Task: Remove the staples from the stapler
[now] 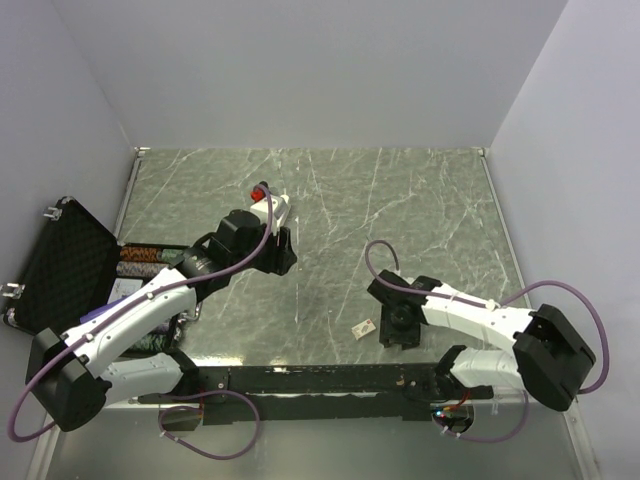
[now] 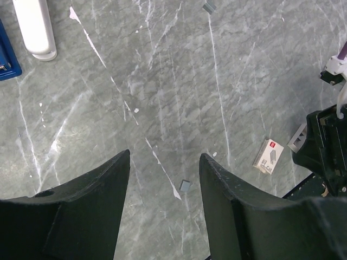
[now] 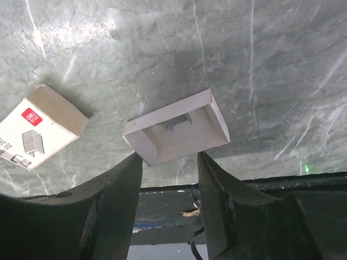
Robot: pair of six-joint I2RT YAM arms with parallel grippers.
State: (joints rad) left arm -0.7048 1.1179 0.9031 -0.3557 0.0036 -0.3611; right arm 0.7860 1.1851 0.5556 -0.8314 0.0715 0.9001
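Of the blue stapler only a corner (image 2: 6, 54) shows, at the left edge of the left wrist view beside a white rounded bar (image 2: 35, 27). I cannot make out its blue body in the top view. My left gripper (image 2: 164, 157) is open and empty above the table, with a tiny grey staple piece (image 2: 185, 186) lying between its fingers. Another grey piece (image 2: 209, 6) lies farther off. My right gripper (image 3: 169, 157) is open and hovers just short of a small white open tray (image 3: 176, 127). The tray has a short grey strip (image 3: 178, 122) in it.
A staple box with a red mark (image 3: 38, 127) lies left of the tray and also shows in the top view (image 1: 363, 326). An open black case (image 1: 65, 270) stands at the table's left edge. The white bar (image 1: 280, 208) has a red-tipped item (image 1: 260, 190) beside it. Walls enclose the table.
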